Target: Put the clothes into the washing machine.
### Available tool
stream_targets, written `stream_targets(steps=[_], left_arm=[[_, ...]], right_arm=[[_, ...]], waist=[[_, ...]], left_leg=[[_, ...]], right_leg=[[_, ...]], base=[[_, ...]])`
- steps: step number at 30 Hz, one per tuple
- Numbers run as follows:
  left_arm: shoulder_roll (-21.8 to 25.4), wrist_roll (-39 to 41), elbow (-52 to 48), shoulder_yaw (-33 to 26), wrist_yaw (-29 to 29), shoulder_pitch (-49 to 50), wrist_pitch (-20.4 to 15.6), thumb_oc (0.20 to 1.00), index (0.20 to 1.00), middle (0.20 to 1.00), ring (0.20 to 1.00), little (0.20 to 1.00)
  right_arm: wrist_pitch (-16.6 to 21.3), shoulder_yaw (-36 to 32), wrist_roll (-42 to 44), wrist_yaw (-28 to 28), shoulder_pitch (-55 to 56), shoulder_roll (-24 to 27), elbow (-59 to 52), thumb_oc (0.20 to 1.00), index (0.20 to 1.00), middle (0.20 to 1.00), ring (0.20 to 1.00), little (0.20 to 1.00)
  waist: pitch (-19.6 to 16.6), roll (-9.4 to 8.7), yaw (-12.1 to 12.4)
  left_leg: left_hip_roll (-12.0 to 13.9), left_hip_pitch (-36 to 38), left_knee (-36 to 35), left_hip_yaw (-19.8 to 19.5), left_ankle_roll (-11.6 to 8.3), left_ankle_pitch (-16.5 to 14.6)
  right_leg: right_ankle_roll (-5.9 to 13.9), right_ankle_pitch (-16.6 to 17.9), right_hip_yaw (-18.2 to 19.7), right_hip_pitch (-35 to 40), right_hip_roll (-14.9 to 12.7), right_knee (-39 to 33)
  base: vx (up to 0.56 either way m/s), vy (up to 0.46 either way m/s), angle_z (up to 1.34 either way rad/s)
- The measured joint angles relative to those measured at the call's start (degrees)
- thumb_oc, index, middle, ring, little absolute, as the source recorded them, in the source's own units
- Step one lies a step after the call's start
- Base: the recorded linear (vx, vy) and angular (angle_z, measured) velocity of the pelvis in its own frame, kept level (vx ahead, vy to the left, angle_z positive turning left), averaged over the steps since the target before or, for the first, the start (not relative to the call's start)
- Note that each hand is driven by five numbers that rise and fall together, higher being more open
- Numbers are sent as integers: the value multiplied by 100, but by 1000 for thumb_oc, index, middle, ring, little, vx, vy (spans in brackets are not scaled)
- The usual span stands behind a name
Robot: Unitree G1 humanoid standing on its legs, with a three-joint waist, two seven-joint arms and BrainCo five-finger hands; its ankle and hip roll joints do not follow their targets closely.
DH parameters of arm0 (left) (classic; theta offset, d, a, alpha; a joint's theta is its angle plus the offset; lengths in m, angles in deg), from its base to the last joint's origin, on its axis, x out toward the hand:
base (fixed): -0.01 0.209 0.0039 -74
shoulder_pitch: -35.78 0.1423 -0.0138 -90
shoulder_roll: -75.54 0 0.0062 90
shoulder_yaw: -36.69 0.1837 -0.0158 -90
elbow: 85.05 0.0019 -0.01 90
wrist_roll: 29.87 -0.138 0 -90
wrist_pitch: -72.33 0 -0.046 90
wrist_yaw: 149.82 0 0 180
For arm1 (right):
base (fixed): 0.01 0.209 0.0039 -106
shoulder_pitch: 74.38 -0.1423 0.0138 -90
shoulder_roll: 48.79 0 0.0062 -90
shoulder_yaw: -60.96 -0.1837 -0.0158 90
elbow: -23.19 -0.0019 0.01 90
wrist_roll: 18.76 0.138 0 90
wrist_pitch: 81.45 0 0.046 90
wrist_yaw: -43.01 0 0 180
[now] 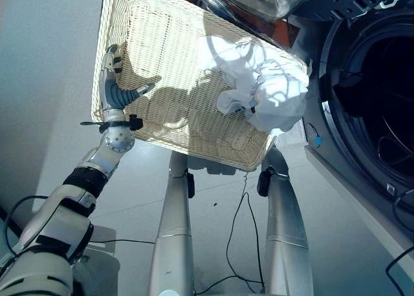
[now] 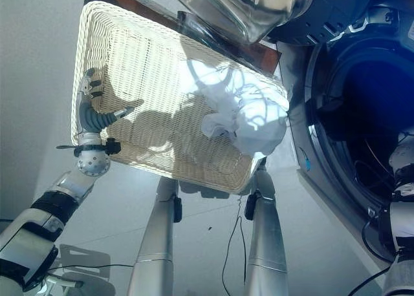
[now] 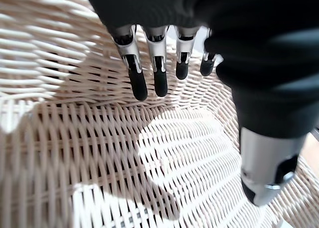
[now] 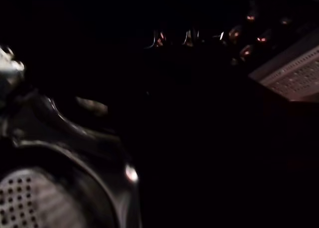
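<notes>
The wicker basket (image 1: pixel 168 57) fills the upper middle of the left eye view. The white clothes (image 1: pixel 265 89) lie bunched at its 3 o'clock end, beside the washing machine (image 1: pixel 369 102) opening. The left hand (image 1: pixel 113 83) rests at the basket's 9 o'clock rim, fingers (image 3: pixel 137 78) straight over the weave. The right hand seems inside the dark drum; its fingers cannot be made out.

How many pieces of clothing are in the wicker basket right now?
1 visible: a bunched white garment at the wicker basket's end nearest the washing machine. More could be folded inside the bundle.
</notes>
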Motion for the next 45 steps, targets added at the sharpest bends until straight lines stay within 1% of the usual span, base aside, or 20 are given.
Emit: stream_targets(steps=[4,6,7,9,12,13,16,19,24,27,31,32,33,34,35,37,39,40,43,45], left_arm=[[56,158,67,34,125,-91,-114,1000,1000,1000,1000,1000],[62,161,87,36,158,-104,-128,1000,1000,1000,1000,1000],[61,160,94,44,197,-116,-130,1000,1000,1000,1000,1000],[64,161,99,102,269,-170,-142,1000,1000,1000,1000,1000],[83,156,92,357,560,-372,-166,1000,1000,1000,1000,1000],[83,148,79,498,756,-418,-191,1000,1000,1000,1000,1000],[97,97,-100,806,1299,-616,-255,1000,1000,1000,1000,1000],[92,74,-368,1185,1751,-812,-287,1000,1000,1000,1000,1000],[97,-152,-668,1705,2026,-1203,-335,1000,1000,1000,1000,1000],[101,-757,-816,2195,2059,-1615,-329,1000,1000,1000,1000,1000],[94,-915,-973,2261,2046,-1682,-280,1000,1000,1000,1000,1000],[59,-927,-1171,2290,1945,-1665,-129,1000,1000,1000,1000,1000],[60,-921,-1167,2287,1919,-1654,-86,1000,1000,1000,1000,1000],[-32,-819,-1113,2132,1858,-1460,-104,1000,1000,1000,1000,1000],[-342,-511,-947,1495,1637,-996,-113,1000,1000,1000,1000,1000],[-552,-181,-859,1159,1309,-641,-91,1000,1000,1000,1000,1000],[-569,-74,-821,934,1096,-261,-100,1000,1000,1000,1000,1000],[-657,-69,-716,631,964,-38,-146,1000,1000,1000,1000,1000],[-722,105,-648,302,699,327,-260,1000,1000,1000,1000,1000],[-906,196,-552,-79,476,441,-322,1000,1000,1000,1000,1000]], right_arm=[[26,44,-176,61,-94,-31,-33,200,200,200,200,200],[5,59,-207,2,-122,-75,-40,809,809,809,809,809],[-118,167,-233,-102,-161,-97,0,1000,1000,1000,1000,1000],[-278,374,-460,-216,-186,-101,74,1000,1000,1000,1000,1000],[-805,868,-1264,-215,-417,-105,65,1000,1000,1000,1000,1000],[-1019,1032,-1687,-207,-559,-103,-21,1000,1000,1000,1000,1000],[-1397,1231,-2405,-216,-682,-102,-332,1000,1000,1000,1000,1000],[-1621,1385,-2835,-252,-750,-108,-447,1000,1000,1000,1000,1000],[-1761,1397,-3253,-267,-727,-216,-486,1000,1000,1000,1000,1000],[-1754,1397,-3250,-322,-723,-303,-327,1000,1000,1000,1000,1000],[-1722,1397,-3252,-370,-704,-345,-309,1000,1000,1000,1000,1000],[-1545,1355,-3253,-484,-470,-424,-291,1000,1000,1000,1000,1000],[-1528,1354,-3253,-506,-366,-440,-285,1000,1000,1000,1000,1000],[-1414,1261,-3311,-535,-168,-536,-300,1000,1000,1000,1000,1000],[-1206,1075,-3472,-575,193,-770,-447,1000,1000,1000,1000,1000],[-1116,1070,-3597,-621,558,-942,-557,1000,1000,1000,1000,1000],[-1072,997,-3688,-623,744,-1096,-699,1000,1000,1000,1000,1000],[-1047,923,-3727,-623,904,-1199,-964,1000,1000,1000,1000,1000],[-958,758,-3831,-606,1210,-1333,-1392,1000,1000,1000,1000,1000],[-951,642,-4129,-463,1427,-1521,-1840,1000,1000,1000,1000,1000]], waist=[[0,0,-19],[0,0,-30],[0,0,-40],[0,1,-36],[-2,4,-91],[-2,4,-132],[-4,7,-172],[-6,11,-157],[-7,12,-149],[-7,13,-134],[-7,13,-159],[-7,13,-162],[-7,13,-159],[-7,14,-169],[-11,17,-190],[-10,18,-180],[-10,18,-172],[-10,18,-178],[-10,18,-169],[-10,18,-174]], left_leg=[[-1,1,5,1,10,9],[-1,4,18,3,12,10],[-1,12,24,0,12,11],[-2,19,36,0,14,13],[-26,20,42,-3,38,34],[-36,20,43,-10,46,45],[-42,19,17,-11,52,54],[-48,19,2,-11,50,61],[-67,18,-23,-4,57,69],[-83,17,-42,-5,58,70],[-95,17,-46,-5,58,69],[-96,17,-46,-8,58,69],[-97,17,-46,-7,58,69],[-102,18,-24,-6,59,68],[-111,41,-4,-11,59,67],[-97,31,-18,-6,58,65],[-98,6,-32,20,58,66],[-96,6,-45,23,60,65],[-95,-10,-87,22,79,51],[-96,-12,-109,22,79,51]], right_leg=[[-3,19,1,0,0,2],[-3,25,4,7,-1,5],[-4,28,2,20,-1,5],[-4,37,2,33,-1,5],[5,70,2,44,-17,-1],[11,78,4,49,-24,-4],[53,77,6,51,-27,-46],[57,79,6,50,-31,-55],[43,86,5,44,-54,-61],[53,69,4,39,-71,-58],[64,59,4,39,-84,-54],[71,45,4,35,-85,-36],[84,36,4,34,-85,-33],[116,-3,5,29,-92,9],[101,-92,-10,39,-108,117],[78,-135,-30,-6,-102,178],[77,-142,-12,-72,-107,215],[70,-149,-10,-84,-107,228],[68,-161,-10,-123,-109,242],[73,-181,-10,-134,-110,243]], base=[[0,0,0],[0,0,0],[0,0,0],[0,0,0],[0,0,0],[0,0,0],[0,0,0],[0,0,0],[0,0,0],[-2,-21,1],[0,0,0],[0,0,0],[0,0,0],[6,-35,8],[4,-23,8],[2,-11,4],[0,0,0],[0,0,0],[0,0,0],[0,0,0]])
